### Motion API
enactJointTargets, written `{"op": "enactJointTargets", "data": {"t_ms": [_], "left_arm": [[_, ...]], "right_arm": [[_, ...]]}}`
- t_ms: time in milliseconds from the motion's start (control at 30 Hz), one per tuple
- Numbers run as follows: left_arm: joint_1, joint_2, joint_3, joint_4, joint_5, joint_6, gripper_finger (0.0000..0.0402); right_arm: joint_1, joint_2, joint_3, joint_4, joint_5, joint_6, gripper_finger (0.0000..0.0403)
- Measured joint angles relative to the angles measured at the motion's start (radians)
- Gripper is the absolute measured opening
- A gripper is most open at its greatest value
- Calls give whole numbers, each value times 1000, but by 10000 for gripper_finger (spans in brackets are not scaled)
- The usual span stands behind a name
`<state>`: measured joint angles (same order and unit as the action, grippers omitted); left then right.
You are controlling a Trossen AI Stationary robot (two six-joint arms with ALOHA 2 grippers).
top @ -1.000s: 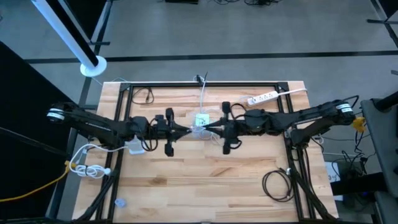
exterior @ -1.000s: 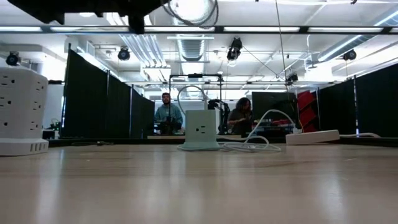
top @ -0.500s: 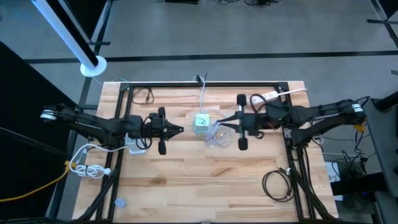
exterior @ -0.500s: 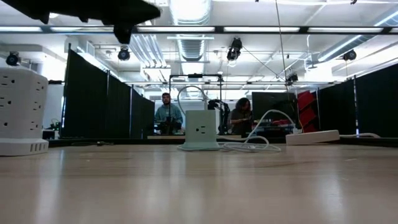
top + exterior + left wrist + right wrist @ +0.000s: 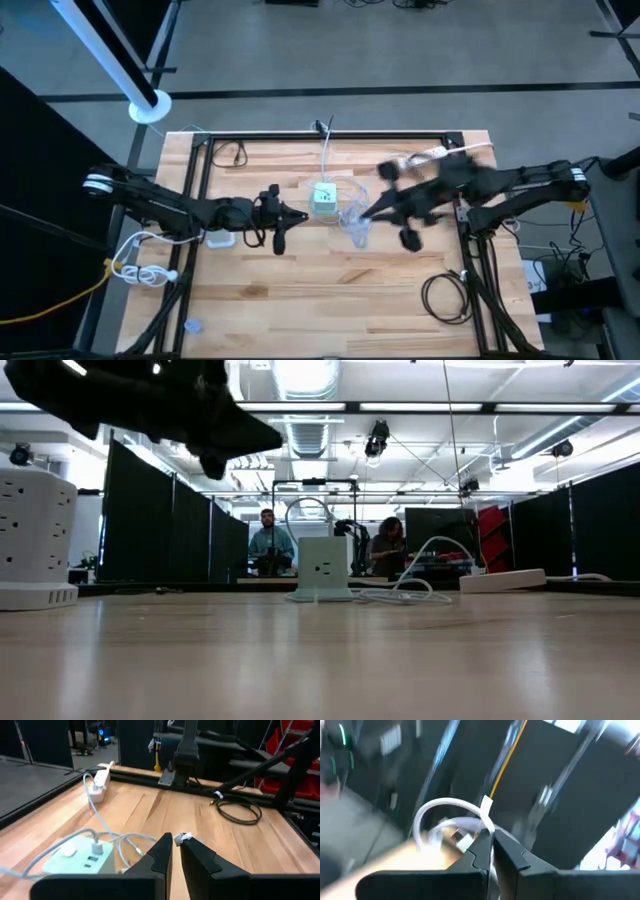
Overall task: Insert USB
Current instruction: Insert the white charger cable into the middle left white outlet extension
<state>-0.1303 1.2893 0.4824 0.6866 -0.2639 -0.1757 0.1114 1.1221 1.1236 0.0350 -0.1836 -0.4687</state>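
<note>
While the right hand (image 5: 491, 839) pinches the looping white cable (image 5: 445, 807), the left hand (image 5: 176, 843), pressed nearly together, nips something small and white beside the pale green hub (image 5: 82, 861).

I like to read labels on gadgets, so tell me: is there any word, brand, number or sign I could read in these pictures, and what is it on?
None can be read.
Pale green charging hub: only blank sockets and ports show, no lettering.
White power strip: no legible marking.
Tall white socket tower: sockets only, no text.
Small white tag on the cable: blurred, unreadable.
</note>
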Motion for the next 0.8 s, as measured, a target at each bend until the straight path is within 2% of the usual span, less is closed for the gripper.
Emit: {"op": "enactJointTargets", "data": {"t_ms": [67,100,300,400,600,800], "left_arm": [[0,36,0,54,0,-4,25],[0,53,1,99,1,2,25],[-1,147,22,437,19,85,25],[-1,167,51,513,23,88,25],[-8,226,193,512,186,88,32],[-13,303,347,334,202,123,71]], "right_arm": [[-4,5,9,-66,16,-1,0],[-5,3,16,-45,21,-3,0],[-2,21,14,-80,19,-3,0],[-4,29,5,-104,26,-6,0],[-6,47,4,-151,26,-36,0],[-7,71,2,-175,31,-75,0]]}}
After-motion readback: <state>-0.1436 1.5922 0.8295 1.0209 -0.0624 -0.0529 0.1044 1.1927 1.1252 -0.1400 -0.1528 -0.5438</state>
